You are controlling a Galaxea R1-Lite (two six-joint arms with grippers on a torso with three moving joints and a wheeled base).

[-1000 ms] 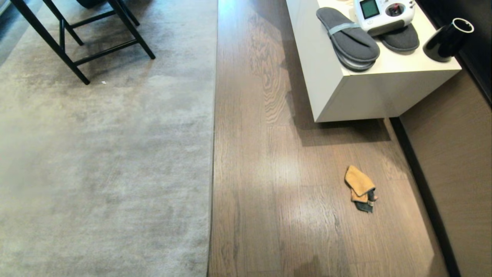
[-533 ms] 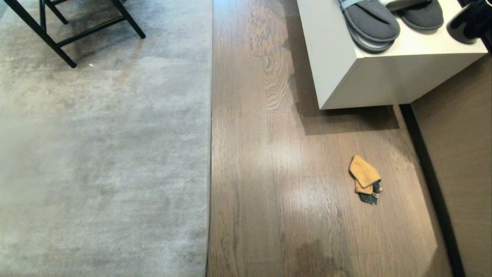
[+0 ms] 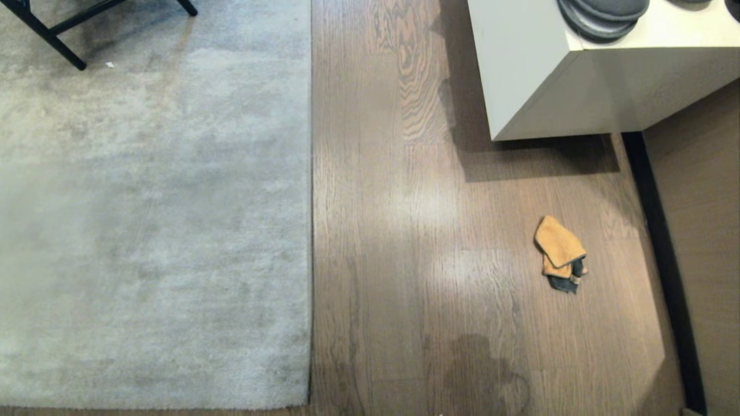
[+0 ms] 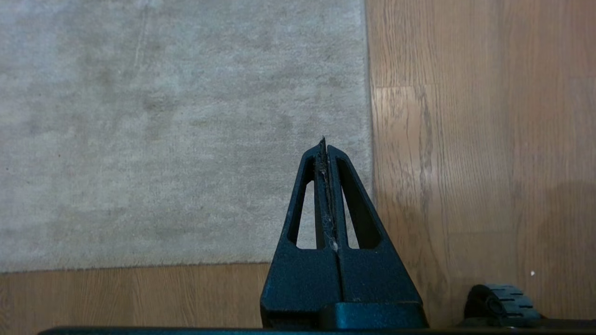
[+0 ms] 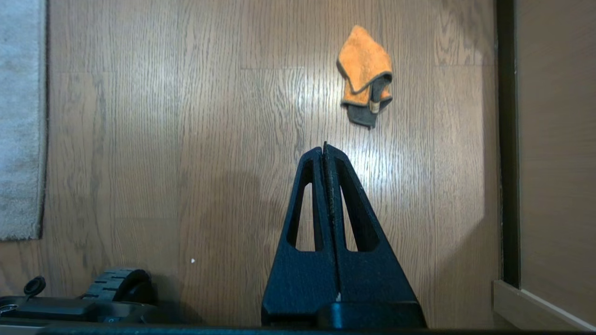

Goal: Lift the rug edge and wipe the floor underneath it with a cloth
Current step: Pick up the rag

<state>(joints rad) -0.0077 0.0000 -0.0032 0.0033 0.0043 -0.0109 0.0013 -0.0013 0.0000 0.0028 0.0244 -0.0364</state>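
A large pale grey rug (image 3: 150,219) covers the left of the head view; its straight rug edge (image 3: 311,202) lies flat against the brown wood floor (image 3: 404,260). The mustard cloth (image 3: 559,253), dark grey at one end, lies crumpled on the floor at the right. Neither arm shows in the head view. My left gripper (image 4: 324,142) is shut and empty, hanging above the rug's near corner, just inside the rug edge (image 4: 368,139). Over bare floor my right gripper (image 5: 325,146) is shut and empty, with the cloth (image 5: 365,74) a short way beyond its tips.
A white cabinet (image 3: 537,86) carrying grey slippers (image 3: 601,14) stands at the back right. A dark baseboard (image 3: 659,248) and wall close off the right side. Black chair legs (image 3: 52,37) stand on the rug's far left. My base wheel (image 5: 121,284) shows near the floor.
The whole head view has shifted: the cabinet, chair legs and cloth slid toward the top of the picture, and the rug's near end came into sight. Nothing on the floor moved.
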